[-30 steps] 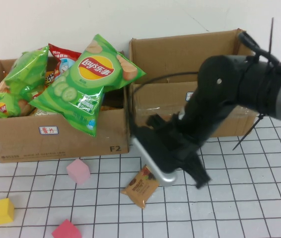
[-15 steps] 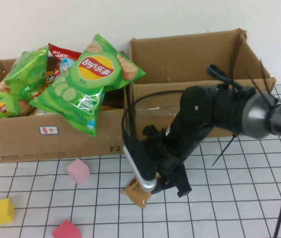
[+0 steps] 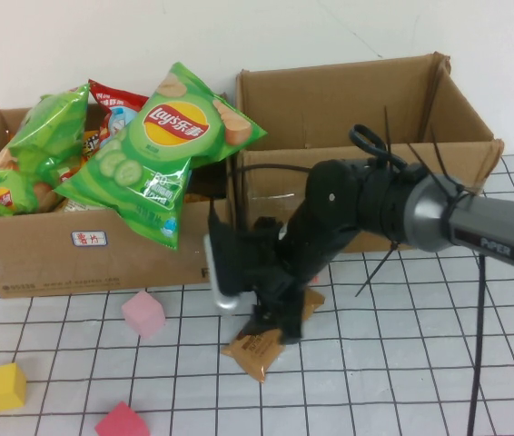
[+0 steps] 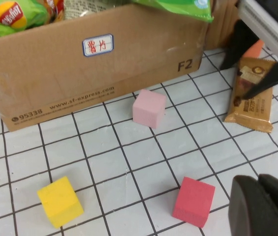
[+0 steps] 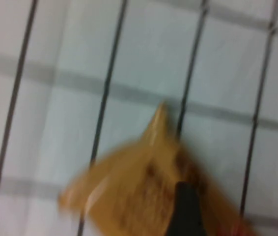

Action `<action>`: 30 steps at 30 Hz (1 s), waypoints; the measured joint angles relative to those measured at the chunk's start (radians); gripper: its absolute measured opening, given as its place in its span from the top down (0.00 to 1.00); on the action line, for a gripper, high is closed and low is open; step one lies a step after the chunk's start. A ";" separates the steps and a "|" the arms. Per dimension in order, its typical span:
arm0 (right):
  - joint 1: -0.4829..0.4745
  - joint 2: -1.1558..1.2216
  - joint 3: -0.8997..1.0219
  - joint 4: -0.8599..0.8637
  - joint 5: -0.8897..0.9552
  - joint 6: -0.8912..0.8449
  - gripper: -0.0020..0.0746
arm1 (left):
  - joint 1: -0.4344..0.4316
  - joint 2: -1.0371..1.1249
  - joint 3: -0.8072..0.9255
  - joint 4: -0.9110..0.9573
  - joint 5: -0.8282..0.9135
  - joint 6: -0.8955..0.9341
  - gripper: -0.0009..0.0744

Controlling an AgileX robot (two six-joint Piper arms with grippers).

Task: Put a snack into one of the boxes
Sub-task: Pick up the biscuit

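A brown snack packet [image 3: 255,349] lies flat on the gridded table in front of the two boxes; it also shows in the left wrist view [image 4: 251,96] and, blurred, in the right wrist view [image 5: 144,191]. My right gripper [image 3: 280,320] is down over the packet's far end with its fingers apart on either side of it, its fingertips still a little above the wrapper. The left cardboard box [image 3: 103,250] is heaped with green chip bags [image 3: 162,150]. The right cardboard box [image 3: 366,100] is open. My left gripper [image 4: 265,206] is shut and empty, raised at the near left corner.
A pink cube [image 3: 143,314], a yellow cube [image 3: 4,386] and a red cube [image 3: 121,421] lie on the table left of the packet. The right arm's cables loop in front of the right box's front wall.
My right arm has swung left and down, turning its wrist, and its gripper has come over the snack packet. The left gripper stayed near the near left corner.
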 joint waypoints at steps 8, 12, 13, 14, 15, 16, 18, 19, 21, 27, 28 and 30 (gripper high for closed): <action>0.010 0.038 -0.020 0.150 -0.009 0.041 0.48 | 0.000 0.000 0.000 0.000 0.010 0.000 0.99; 0.010 0.047 -0.020 0.132 0.056 0.047 0.59 | 0.000 0.000 0.000 0.000 0.010 0.000 0.99; 0.010 0.047 -0.020 0.121 0.079 0.047 0.63 | 0.000 0.000 0.000 0.000 0.010 0.000 0.99; 0.010 0.047 -0.022 0.110 0.098 0.050 0.65 | 0.000 0.000 0.000 0.000 0.011 0.000 0.99; 0.010 0.047 -0.022 0.096 0.123 0.050 0.69 | 0.000 0.000 0.000 0.000 0.011 0.000 0.99; 0.010 0.047 -0.025 0.078 0.145 0.052 0.72 | 0.000 0.000 0.000 0.000 0.011 -0.003 0.99; 0.010 0.045 -0.029 0.027 0.198 0.066 0.78 | 0.000 0.000 0.000 0.000 0.011 -0.002 0.99; 0.010 0.041 -0.031 -0.005 0.225 0.084 0.81 | 0.000 0.000 0.000 0.000 0.011 -0.002 0.99; 0.010 0.031 -0.031 -0.063 0.269 0.145 0.86 | 0.000 0.000 0.000 0.000 0.011 -0.002 0.99; 0.012 -0.017 -0.030 -0.155 0.327 0.434 0.93 | 0.000 0.000 0.000 0.000 0.011 -0.002 0.99; 0.011 -0.029 -0.030 -0.159 0.333 0.507 0.94 | 0.000 0.000 0.000 0.000 0.013 -0.002 0.99; 0.012 -0.048 -0.030 -0.196 0.345 0.646 0.94 | 0.000 0.000 0.000 0.000 0.013 -0.002 0.99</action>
